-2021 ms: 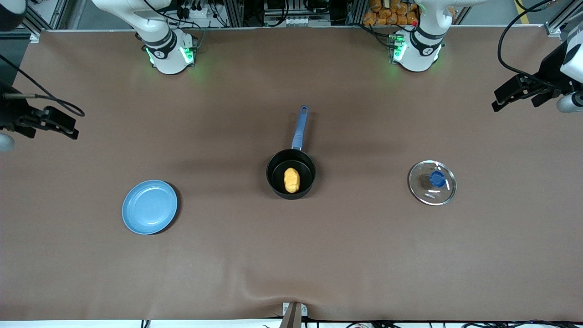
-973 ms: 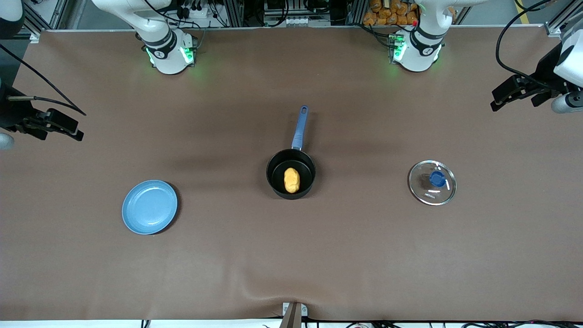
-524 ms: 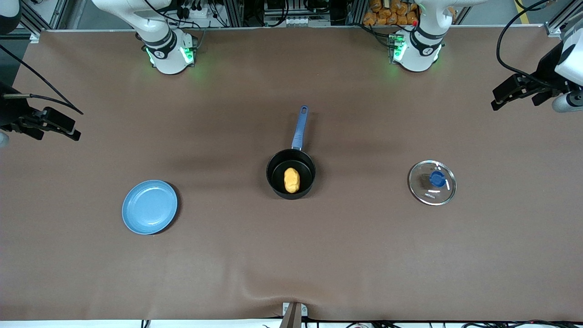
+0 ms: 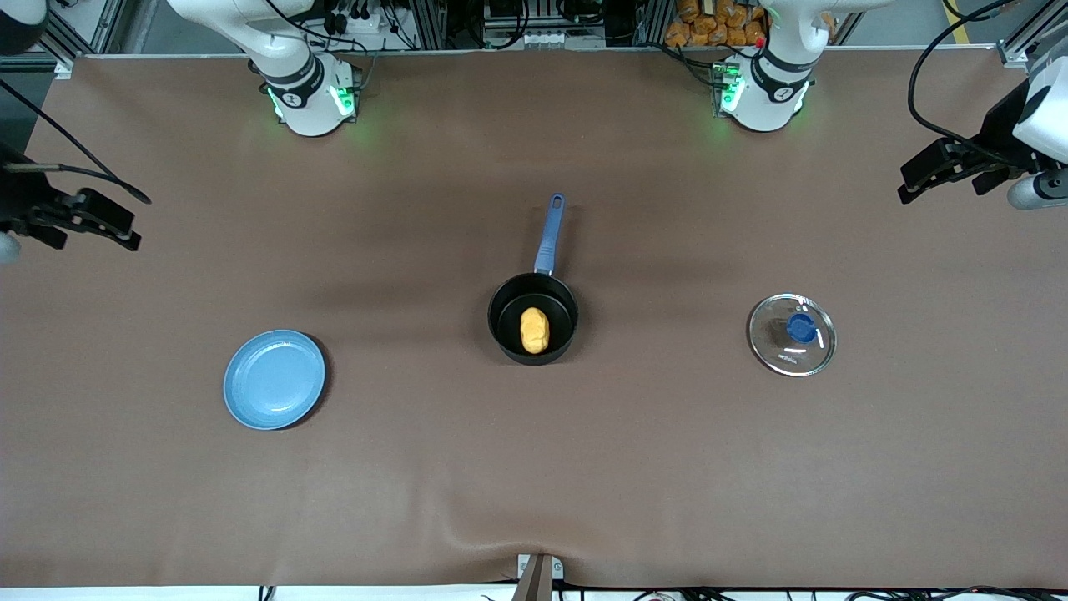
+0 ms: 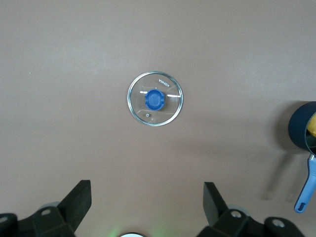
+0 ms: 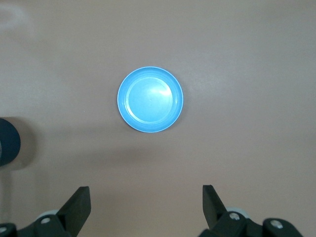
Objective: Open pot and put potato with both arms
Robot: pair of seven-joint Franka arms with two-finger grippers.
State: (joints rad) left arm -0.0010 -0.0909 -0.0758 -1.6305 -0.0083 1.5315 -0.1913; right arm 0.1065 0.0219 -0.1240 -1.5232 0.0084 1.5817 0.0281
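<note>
The pot (image 4: 532, 319) sits open in the middle of the table with the potato (image 4: 534, 330) lying inside it, its blue handle (image 4: 548, 234) pointing toward the robots' bases. The left gripper (image 5: 147, 203) hangs high over the left arm's end of the table with its fingers spread wide and nothing between them; the glass lid (image 5: 155, 98) lies flat on the table below it, knob up, well apart from the pot. The right gripper (image 6: 146, 207) is likewise spread and empty, high over the right arm's end, with the blue plate (image 6: 150, 99) bare on the table beneath it.
</note>
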